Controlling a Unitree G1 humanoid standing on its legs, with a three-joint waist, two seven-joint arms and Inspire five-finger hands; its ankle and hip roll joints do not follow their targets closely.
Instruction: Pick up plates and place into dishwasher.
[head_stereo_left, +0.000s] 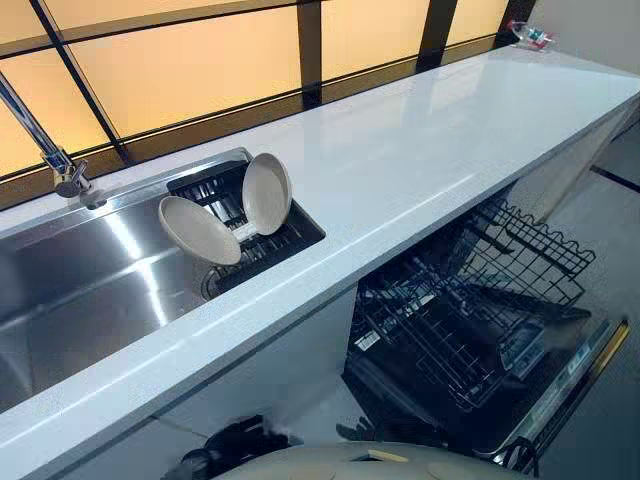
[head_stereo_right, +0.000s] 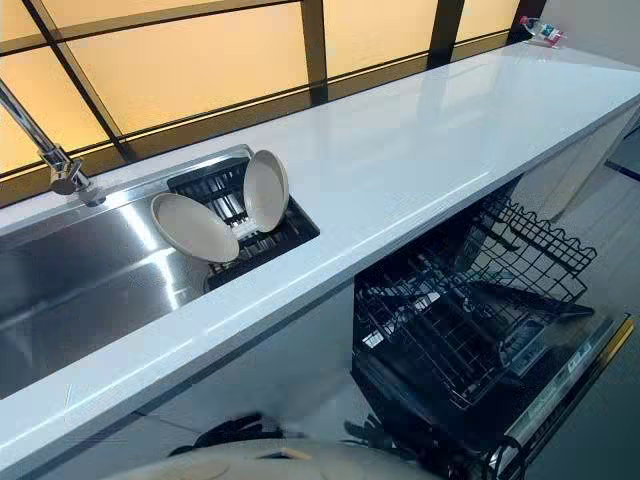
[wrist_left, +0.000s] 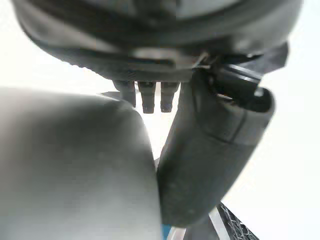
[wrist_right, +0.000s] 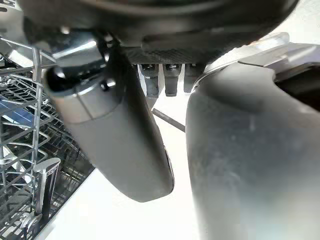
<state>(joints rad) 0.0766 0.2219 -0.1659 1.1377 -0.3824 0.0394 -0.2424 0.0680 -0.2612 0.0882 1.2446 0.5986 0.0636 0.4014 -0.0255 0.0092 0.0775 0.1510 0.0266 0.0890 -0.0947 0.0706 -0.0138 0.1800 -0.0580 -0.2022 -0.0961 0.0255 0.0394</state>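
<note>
Left plate (head_stereo_left: 198, 230) and right plate (head_stereo_left: 267, 190) tilted in dish rack (head_stereo_left: 295, 232), right end of sink (head_stereo_left: 90, 290), seemingly touching. Dishwasher rack (head_stereo_left: 470, 300) drawn out below near edge of countertop (head_stereo_left: 420, 150), right. Left hand (wrist_left: 215, 150), right hand (wrist_right: 115, 135): empty.

Two plates (head_stereo_left: 200, 230) (head_stereo_left: 267, 192) in one sink (head_stereo_left: 80, 290), one faucet (head_stereo_left: 40, 140), one counter (head_stereo_left: 420, 160), one open dishwasher (head_stereo_left: 480, 320).

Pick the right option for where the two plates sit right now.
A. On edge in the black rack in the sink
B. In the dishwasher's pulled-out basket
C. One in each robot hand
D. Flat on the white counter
A: the left plate and the right plate both stand tilted on edge in the black rack at the right end of the sink.
</note>
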